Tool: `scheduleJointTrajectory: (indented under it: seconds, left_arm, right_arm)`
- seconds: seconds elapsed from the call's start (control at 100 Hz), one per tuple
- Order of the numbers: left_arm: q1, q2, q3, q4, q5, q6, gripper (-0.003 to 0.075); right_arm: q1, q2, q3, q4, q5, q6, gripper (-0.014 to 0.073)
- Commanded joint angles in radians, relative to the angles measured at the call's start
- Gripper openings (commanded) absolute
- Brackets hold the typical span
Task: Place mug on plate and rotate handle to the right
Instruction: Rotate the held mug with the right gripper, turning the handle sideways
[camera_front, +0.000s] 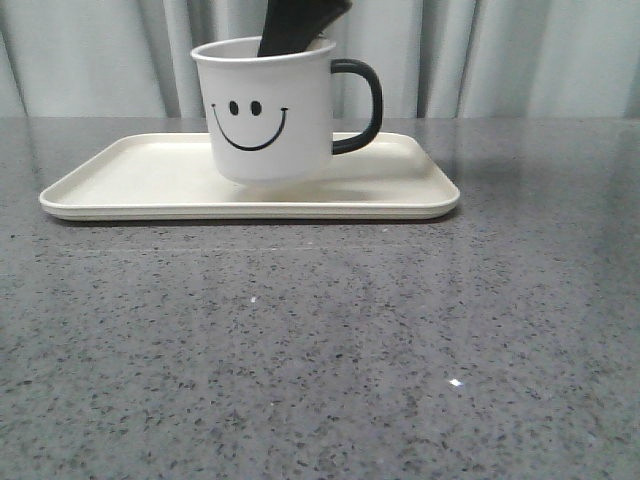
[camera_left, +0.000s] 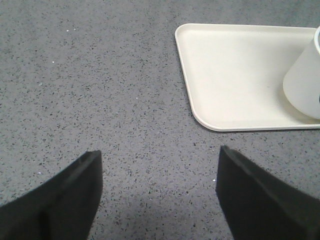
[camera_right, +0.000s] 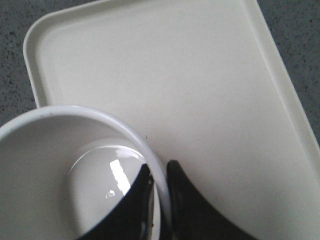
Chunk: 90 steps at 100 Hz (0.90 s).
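Here the grey speckled bench (camera_front: 320, 350) carries the cream plate (camera_front: 130, 175) toward its far edge, lying flat. The white mug (camera_front: 268, 110) sits over the plate's middle, smiley face toward the near edge and its black handle (camera_front: 362, 105) toward the right edge; no lettering or brand shows. The right gripper (camera_right: 159, 200) pinches the mug's rim, one finger inside and one outside. The left gripper (camera_left: 157, 195) hangs spread wide over bare bench, near the plate's corner, holding nothing.
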<state>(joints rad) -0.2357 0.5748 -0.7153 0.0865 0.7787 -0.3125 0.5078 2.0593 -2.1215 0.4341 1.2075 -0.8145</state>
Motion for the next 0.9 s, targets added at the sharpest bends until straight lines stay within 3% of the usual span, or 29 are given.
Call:
scheduleJointTrajectory:
  seconds: [0.0, 0.89]
  left_arm:
    - [0.002, 0.001, -0.025, 0.006, -0.073, -0.007, 0.0473]
    - [0.002, 0.001, -0.025, 0.006, -0.057, -0.007, 0.0473]
  right_arm:
    - [-0.003, -0.059, -0.036, 0.067, -0.055, -0.029, -0.006]
    - [-0.005, 0.015, -0.087, 0.099, -0.049, -0.097, -0.006]
